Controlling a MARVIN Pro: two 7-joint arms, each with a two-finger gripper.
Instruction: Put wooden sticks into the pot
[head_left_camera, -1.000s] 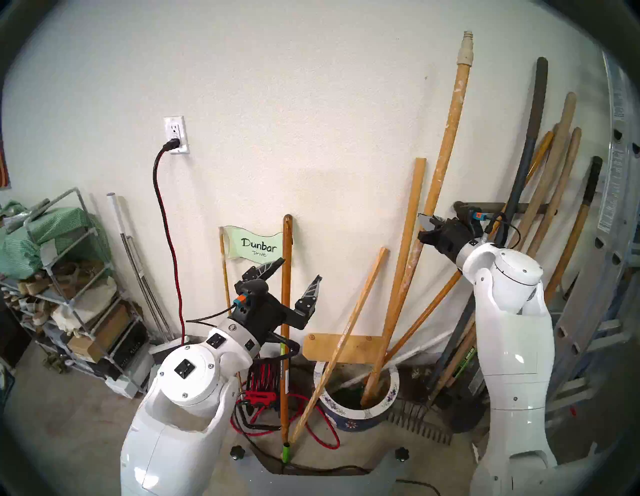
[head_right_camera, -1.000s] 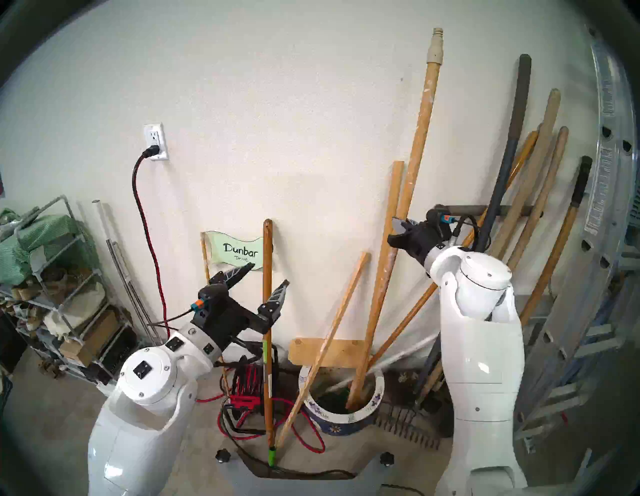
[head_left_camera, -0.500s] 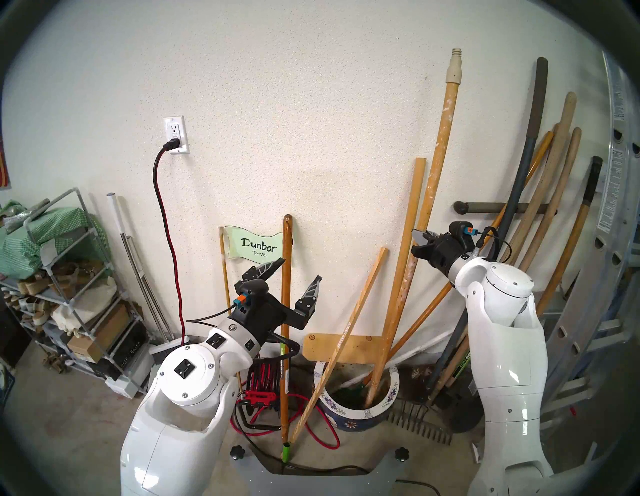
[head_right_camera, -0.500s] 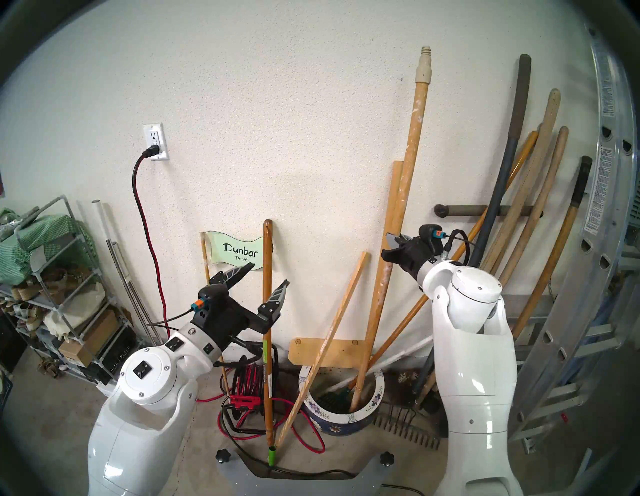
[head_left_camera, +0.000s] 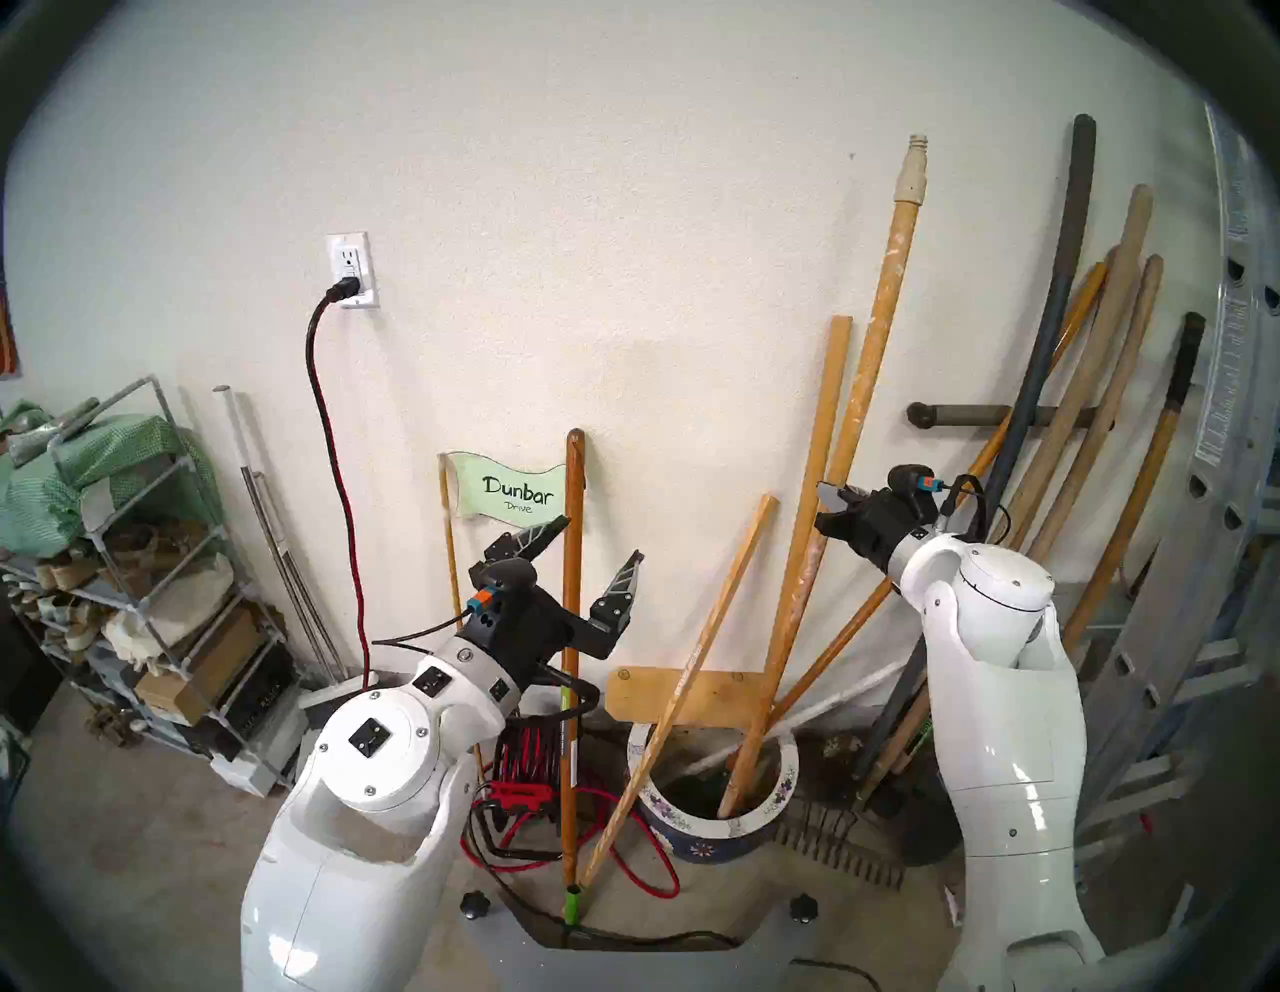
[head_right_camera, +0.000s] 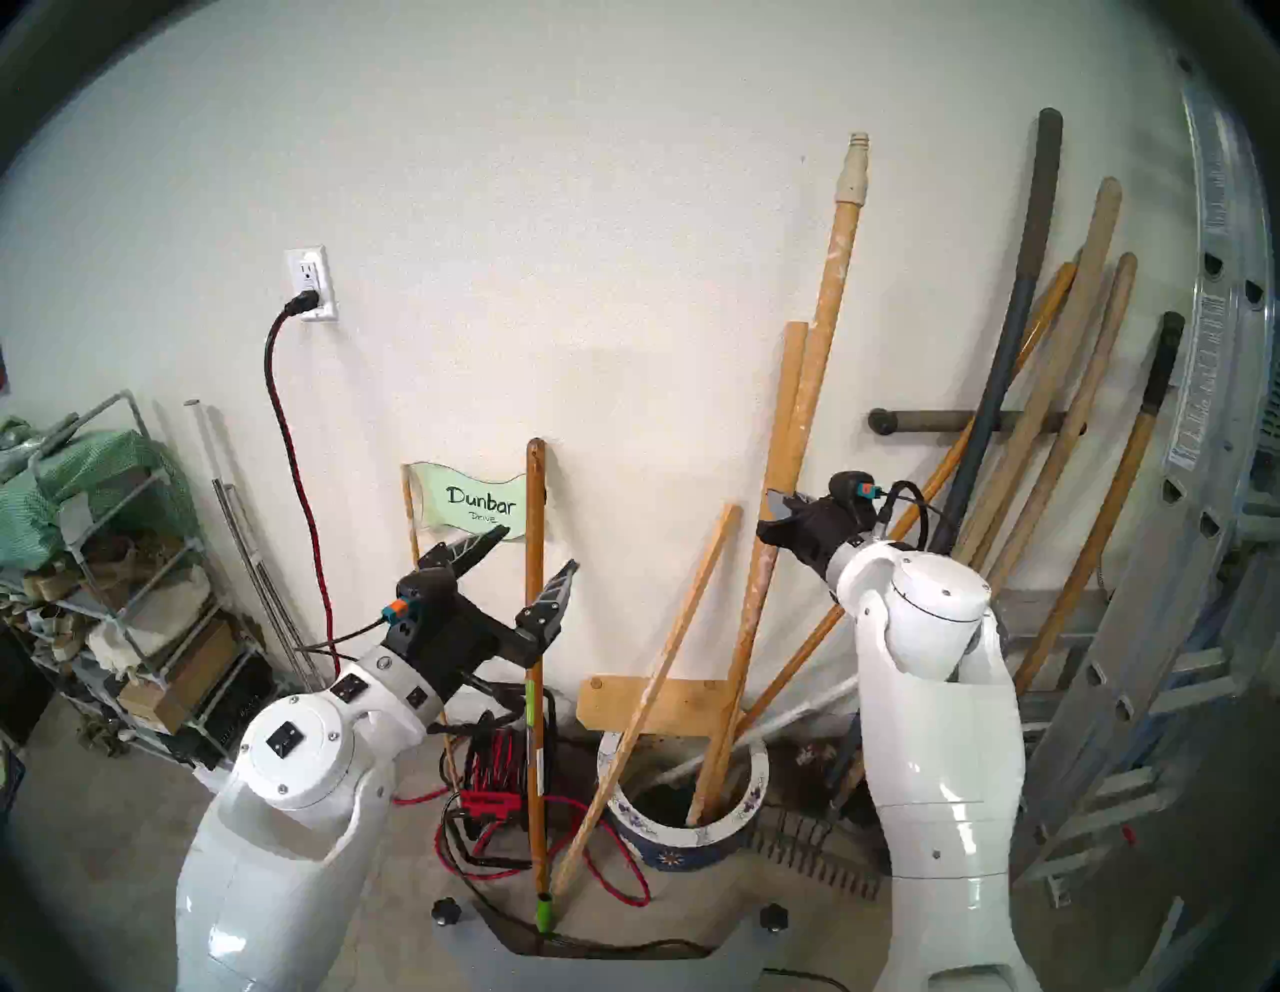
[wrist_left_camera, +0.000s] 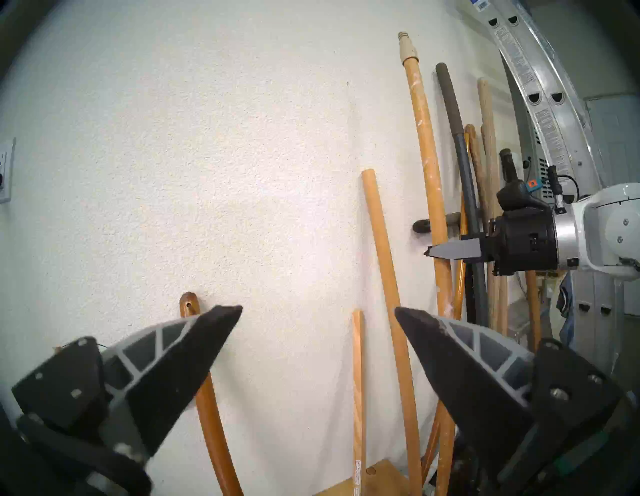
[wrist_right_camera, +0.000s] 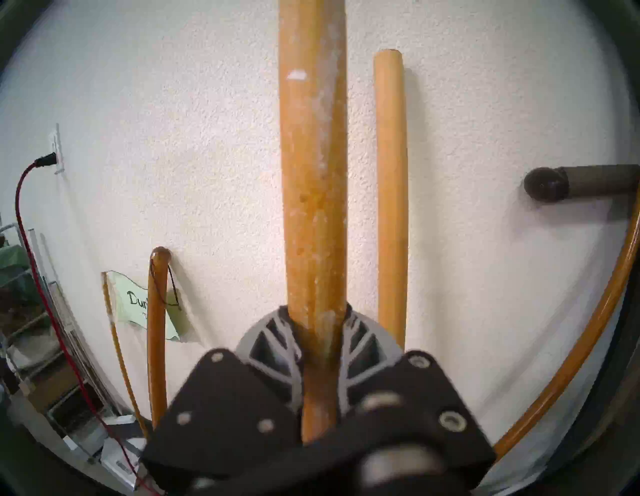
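My right gripper (head_left_camera: 834, 504) is shut on the paint-speckled wooden pole (head_left_camera: 874, 325) with the cream threaded tip, at mid-length; the right wrist view shows its fingers (wrist_right_camera: 273, 332) clamped on the pole (wrist_right_camera: 311, 173). The pole's foot stands inside the blue flowered pot (head_left_camera: 699, 848) on the floor. A second wooden stick (head_left_camera: 821, 443) leans on the wall just left of it, foot in the pot. A thin slat (head_left_camera: 699, 651) leans across the pot's left rim, its foot on the floor outside. My left gripper (head_left_camera: 601, 539) is open and empty, left of the pot.
A brown pole with a green end (head_left_camera: 572, 623) and the "Dunbar Drive" flag (head_left_camera: 516, 493) stand by my left gripper. Garden-tool handles (head_left_camera: 1108, 388) and a ladder (head_left_camera: 1226, 415) crowd the right. A red cord reel (head_left_camera: 530, 762), a rake (head_left_camera: 845, 855) and a shelf rack (head_left_camera: 138, 589) sit on the floor.
My right gripper has moved down and left with the speckled pole, whose tip has dropped along the wall and whose foot has sunk into the pot. The left arm has not moved.
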